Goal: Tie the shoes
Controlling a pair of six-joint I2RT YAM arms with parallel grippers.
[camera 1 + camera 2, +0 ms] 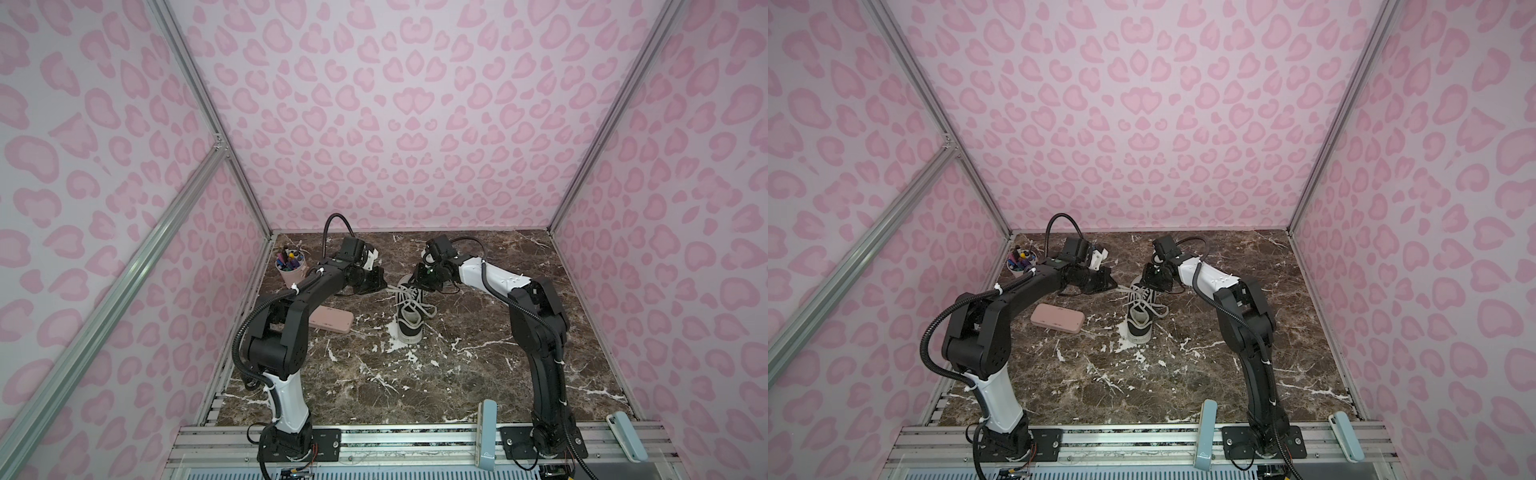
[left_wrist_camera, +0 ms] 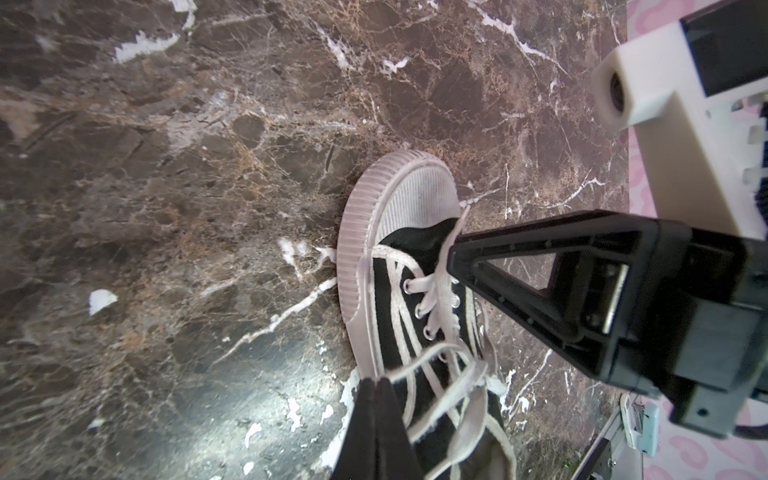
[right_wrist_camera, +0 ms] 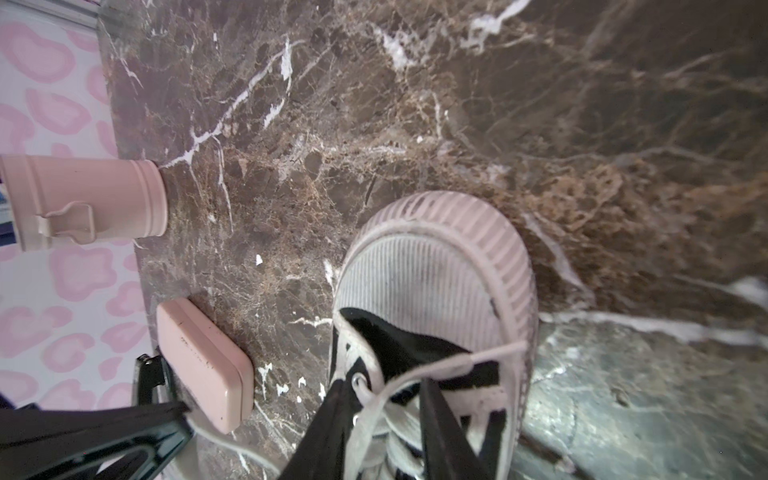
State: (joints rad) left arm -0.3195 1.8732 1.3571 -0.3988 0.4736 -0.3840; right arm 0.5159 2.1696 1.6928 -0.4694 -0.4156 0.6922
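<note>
While its two black fingers are pressed together on a strand of the long white flat laces [image 1: 410, 297], the left end effector [image 2: 376, 381] hangs just left of the shoe's front half, and that strand stretches sideways to it in both top views. The right end effector [image 3: 384, 386] stands partly spread over the lacing near the toe, one finger on either side of a crossing strand; whether it presses on anything cannot be told. Between the two, the small black canvas low-top sneaker [image 1: 409, 322] with white rubber sole and toe cap sits upright near the middle of the brown veined marble surface [image 1: 457, 374], heel toward the camera. A flat pink rectangular case [image 1: 332, 321] lies to its left, apart from it, and a pink cup of pens [image 1: 292, 272] stands in the far left corner
</note>
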